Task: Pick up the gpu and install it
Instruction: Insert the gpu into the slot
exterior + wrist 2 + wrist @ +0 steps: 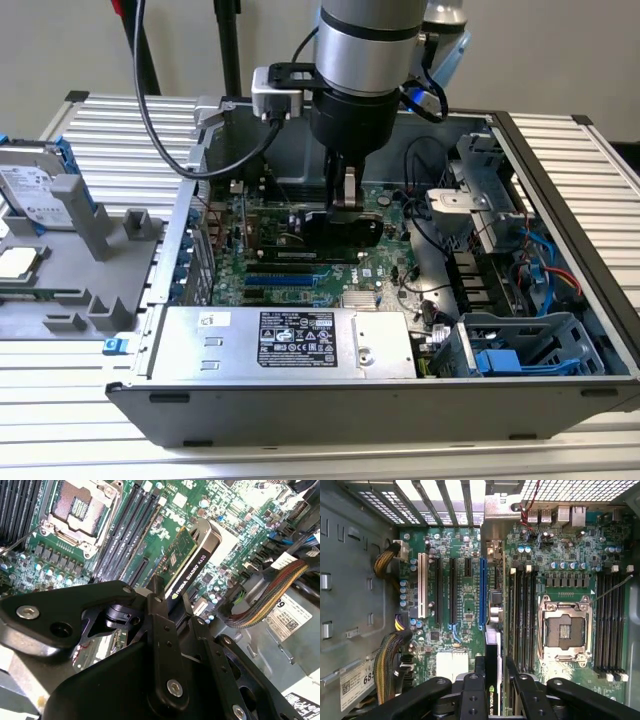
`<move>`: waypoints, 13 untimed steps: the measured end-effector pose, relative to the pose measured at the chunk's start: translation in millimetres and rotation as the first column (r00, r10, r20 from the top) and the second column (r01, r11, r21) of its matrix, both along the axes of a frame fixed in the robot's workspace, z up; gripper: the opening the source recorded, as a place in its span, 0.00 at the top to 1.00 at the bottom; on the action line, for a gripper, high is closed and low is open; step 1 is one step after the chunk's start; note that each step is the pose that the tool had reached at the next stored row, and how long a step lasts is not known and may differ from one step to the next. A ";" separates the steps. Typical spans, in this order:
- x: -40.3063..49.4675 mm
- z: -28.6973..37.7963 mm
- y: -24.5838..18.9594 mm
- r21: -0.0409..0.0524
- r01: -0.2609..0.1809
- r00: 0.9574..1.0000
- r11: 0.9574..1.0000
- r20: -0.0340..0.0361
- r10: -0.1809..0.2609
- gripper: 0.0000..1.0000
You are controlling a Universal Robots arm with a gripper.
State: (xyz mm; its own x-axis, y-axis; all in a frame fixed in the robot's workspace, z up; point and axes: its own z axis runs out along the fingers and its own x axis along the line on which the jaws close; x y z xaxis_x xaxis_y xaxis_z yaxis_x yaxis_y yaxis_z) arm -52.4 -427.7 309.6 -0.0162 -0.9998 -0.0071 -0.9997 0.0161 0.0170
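The gpu [192,562] sits clamped on edge in the gripper [167,615], a flat card with a black cover on one face and a green circuit board on the other. In the first wrist view its thin black top edge [491,645] runs away from the fingers, lined up close beside the blue expansion slot [482,594] on the motherboard [465,605]. In the exterior view the card [340,228] hangs low inside the open computer case [560,200], over the middle of the board and just above the slots; whether its contacts already touch a slot I cannot tell.

Gripper: narrow, fingers pinched on the card's upper edge.

Step in hand, by my reading: the pickup is done and the install is under way, with the card brought over the slot area. The seating calls for the edge connector parallel with the slot and the metal end bracket facing the rear grille [445,500]; any tilt risks jamming.

Nearby: empty CPU socket [565,630], RAM slots [522,620], power supply [290,340], cable bundle [265,595].
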 end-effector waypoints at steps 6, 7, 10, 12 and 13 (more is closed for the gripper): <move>-0.7 -4.5 -1.4 0.000 0.012 1.000 1.000 -0.025 -0.012 1.00; -0.8 -5.4 -2.1 0.000 0.014 1.000 1.000 -0.026 -0.014 1.00; -0.9 -6.8 -3.8 0.000 0.023 0.999 1.000 -0.028 -0.023 1.00; -0.9 -6.9 -4.8 0.000 0.026 0.999 1.000 -0.028 -0.026 1.00; -0.9 -7.0 -4.8 0.000 0.027 0.999 1.000 -0.028 -0.027 1.00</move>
State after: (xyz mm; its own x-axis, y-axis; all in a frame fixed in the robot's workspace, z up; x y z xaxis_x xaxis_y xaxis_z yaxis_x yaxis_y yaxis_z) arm -53.3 -432.5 302.6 -0.0434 -0.9990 -0.0065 -0.9981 0.0430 0.0448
